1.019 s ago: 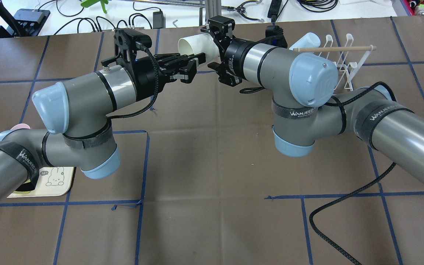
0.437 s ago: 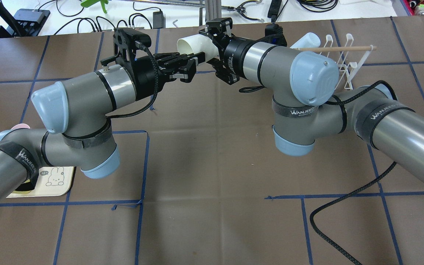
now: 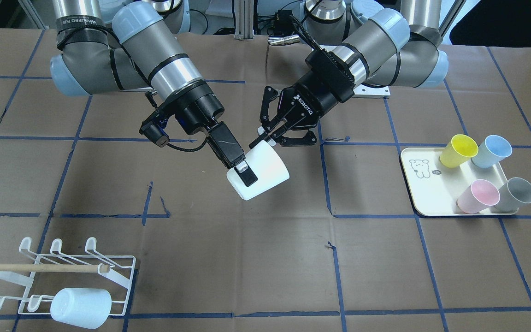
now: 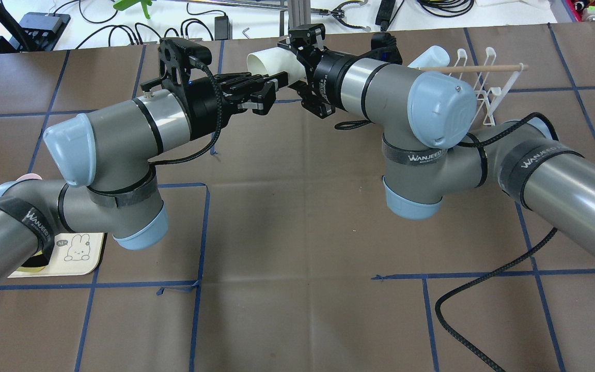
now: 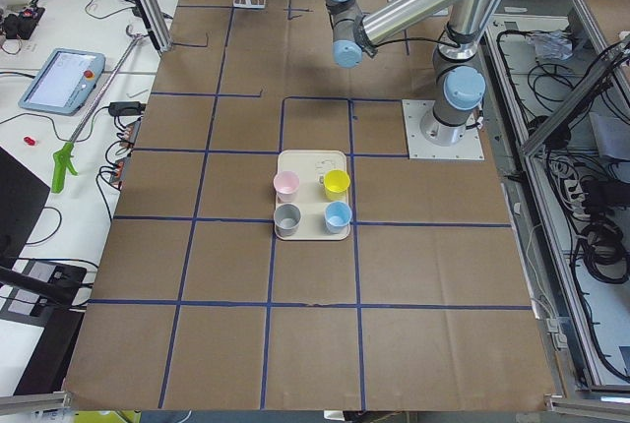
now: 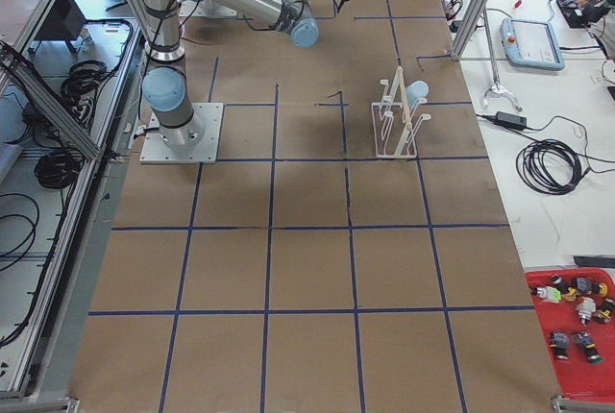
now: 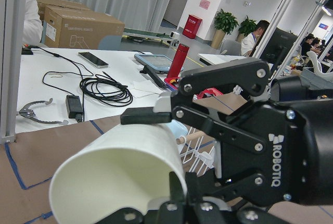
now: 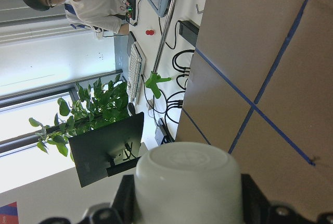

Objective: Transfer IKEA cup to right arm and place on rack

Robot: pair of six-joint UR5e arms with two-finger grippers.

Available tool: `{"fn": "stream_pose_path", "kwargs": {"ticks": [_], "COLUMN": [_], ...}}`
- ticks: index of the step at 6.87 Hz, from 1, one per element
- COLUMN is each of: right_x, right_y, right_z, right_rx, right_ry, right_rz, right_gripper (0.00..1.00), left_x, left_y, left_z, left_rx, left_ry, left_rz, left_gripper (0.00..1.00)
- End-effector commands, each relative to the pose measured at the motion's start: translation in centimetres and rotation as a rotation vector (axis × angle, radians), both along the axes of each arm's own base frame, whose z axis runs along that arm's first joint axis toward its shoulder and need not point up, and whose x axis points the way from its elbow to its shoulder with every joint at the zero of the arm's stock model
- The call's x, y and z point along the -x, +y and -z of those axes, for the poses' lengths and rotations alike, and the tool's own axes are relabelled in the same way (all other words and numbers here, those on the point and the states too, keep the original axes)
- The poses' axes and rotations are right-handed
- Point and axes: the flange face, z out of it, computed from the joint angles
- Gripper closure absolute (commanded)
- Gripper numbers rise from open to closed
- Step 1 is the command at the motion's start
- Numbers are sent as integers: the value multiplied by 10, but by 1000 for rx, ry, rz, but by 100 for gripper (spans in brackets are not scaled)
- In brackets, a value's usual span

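Note:
The white IKEA cup (image 3: 268, 166) hangs on its side above the table's middle, between both arms. My right gripper (image 3: 250, 180) is shut on its body near the base, one finger lying across the wall; the right wrist view shows the cup's base (image 8: 187, 179) between the fingers. My left gripper (image 3: 266, 138) meets the cup's rim with its fingers drawn close, pinching the wall. From overhead the cup (image 4: 271, 58) has its mouth facing the left arm. The rack (image 3: 117, 276) stands near the table's far edge on the right arm's side, a pale blue cup (image 3: 80, 308) on one prong.
A cream tray (image 3: 424, 196) on the left arm's side holds several coloured cups. A black cable (image 4: 463, 299) trails over the table under the right arm. Blue tape lines cross the brown table cover. People sit at desks beyond the table.
Both grippers and the cup have stayed almost in place. The right gripper has closed on the cup; the left grip looks unchanged.

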Motion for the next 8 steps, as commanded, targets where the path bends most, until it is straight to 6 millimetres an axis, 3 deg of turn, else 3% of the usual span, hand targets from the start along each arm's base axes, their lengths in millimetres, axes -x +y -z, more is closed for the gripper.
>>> {"fn": "stream_pose_path", "kwargs": {"ticks": [1,2,4,5,7,8], "right_x": [0,0,0,1,5,12], "right_y": [1,1,1,1,-10,-18], "right_z": [-1,-1,-1,-1,1,-7], "right_rx": [3,3,6,9,30,76], "right_ry": [0,0,-1,2,23,59], "right_rz": [0,0,0,0,6,9], "right_gripper": [66,66,67,68,78,81], "left_x": [-1,-4,-12,-30,-89,-110], "left_y": [-1,-3,-5,-6,19,17], "left_z": [-1,0,1,-7,-10,-15], "left_rx": [-17,-33,-42,-28,-37,-85], "left_ry": [15,27,30,33,40,42], "left_rz": [-12,-24,-42,-79,-212,-267], "left_gripper": [22,8,1,1,1,1]}}
